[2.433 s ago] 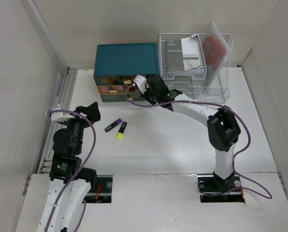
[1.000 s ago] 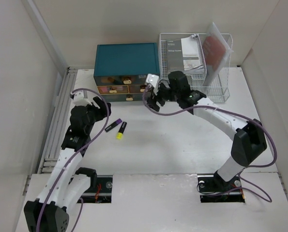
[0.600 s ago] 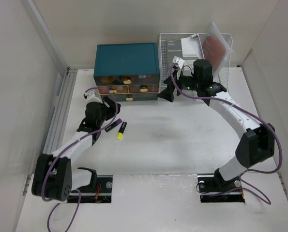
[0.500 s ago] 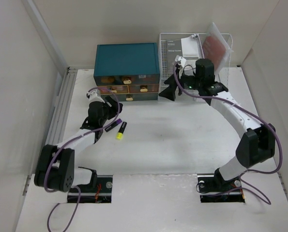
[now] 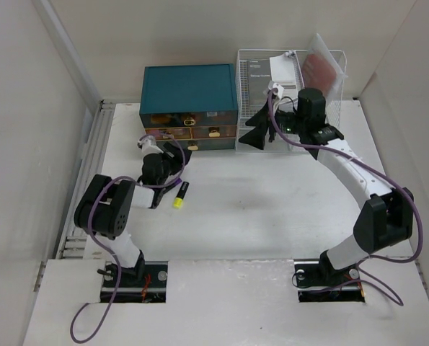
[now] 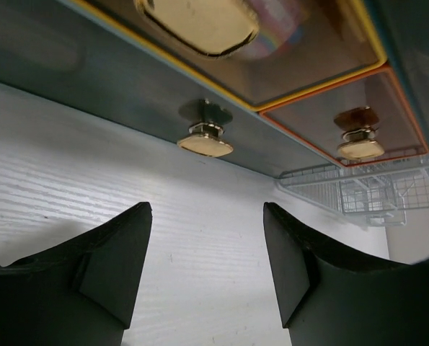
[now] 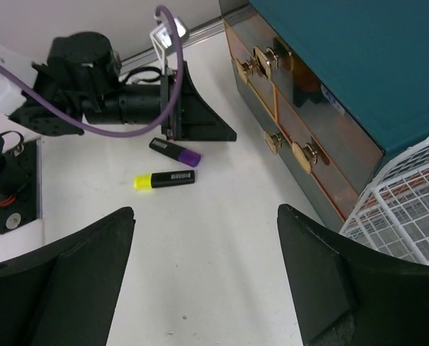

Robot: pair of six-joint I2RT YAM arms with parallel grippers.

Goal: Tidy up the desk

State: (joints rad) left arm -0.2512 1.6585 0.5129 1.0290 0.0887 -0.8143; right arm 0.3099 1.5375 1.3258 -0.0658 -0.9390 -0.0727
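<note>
**Desk: loose markers, drawer knob in line with the left jaws**

- The desk is the flat white top under everything, walled on three sides. It is rigid and fixed, so nothing on it is to be gripped. Its surface looks smooth, so I expect light items to slide on it.
- The teal drawer chest stands at the back, with the wire rack just beside it on the right.
- The left gripper is low over the desk with its jaws apart and nothing between them. It points at the bottom drawer's knob and is near it but not touching.
- The knob is small, brass-coloured and glossy, probably slippery. Best hold is likely across its cap, pinching behind the lip. A hard pull may drag the whole chest.
- The right gripper is raised in front of the rack, spread wide and empty.
- The yellow highlighter and purple highlighter lie side by side on the desk near the left arm.
- Both look like light, stiff, smooth plastic that may roll or skate. Take each across the middle of the barrel.
- I cannot tell whether the drawers sit fully closed.
</note>
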